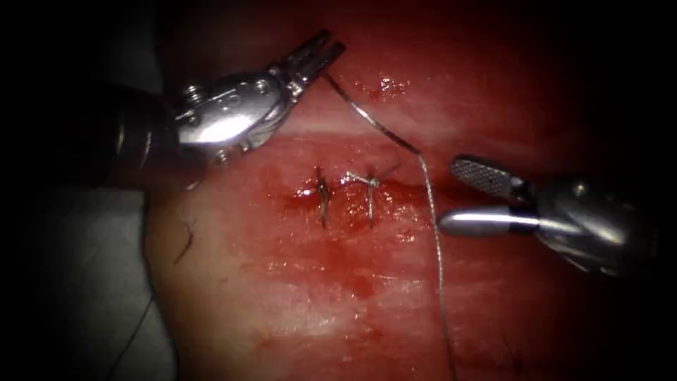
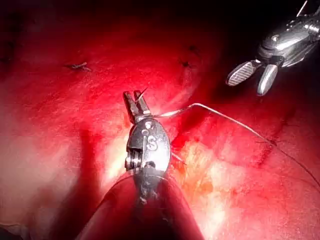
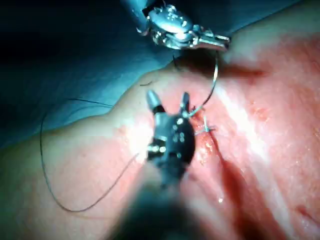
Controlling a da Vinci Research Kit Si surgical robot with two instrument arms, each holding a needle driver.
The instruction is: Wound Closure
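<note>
Jaws of the left arm's silver needle driver [image 1: 323, 48] are pressed together on the curved needle, near the far edge of the red, wet pork-belly tissue [image 1: 296, 296]. In the left wrist view the same tool [image 2: 136, 101] shows a short dark sliver poking from its tip; whether that is the needle's end or thread, I cannot tell. The right arm's silver needle driver [image 1: 451, 197] stands with its jaws wide apart, one ribbed face turned up, holding nothing, just beside the right end of the cut [image 1: 352, 194]. The right wrist view shows these jaws [image 3: 167, 102] parted, with the needle [image 3: 212, 85] running from close by one of them up to the left tool [image 3: 220, 42].

From the left tool the needle slants down to its thread end near the right tool's upper jaw, then the thread drops straight toward the near edge of the tissue. Two dark stitches [image 1: 323, 201] cross the cut, and the right-hand one carries a small whitish knot [image 1: 368, 180]. Red fluid [image 1: 300, 201] pools around them. A loose dark thread [image 3: 65, 165] curls over the tissue's left edge.
</note>
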